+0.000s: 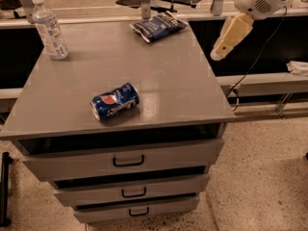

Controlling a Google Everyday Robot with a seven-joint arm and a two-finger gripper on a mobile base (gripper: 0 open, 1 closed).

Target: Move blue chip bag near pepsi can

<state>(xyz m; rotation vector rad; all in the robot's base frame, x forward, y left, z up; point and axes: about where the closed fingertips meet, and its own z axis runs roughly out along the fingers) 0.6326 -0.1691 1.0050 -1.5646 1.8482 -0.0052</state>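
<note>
A small blue chip bag lies flat at the far edge of a grey cabinet top, right of centre. It is dark navy crinkled foil with white lettering and pale sealed ends. The pepsi can, dented blue metal with a round red, white and blue logo, lies on its side near the front, well apart from the bag. A clear plastic water bottle stands upright at the far left corner. The cream-coloured gripper hangs in the air beyond the right edge, angled down, touching nothing; it is spread fully open. Three drawers with dark handles sit below.
</note>
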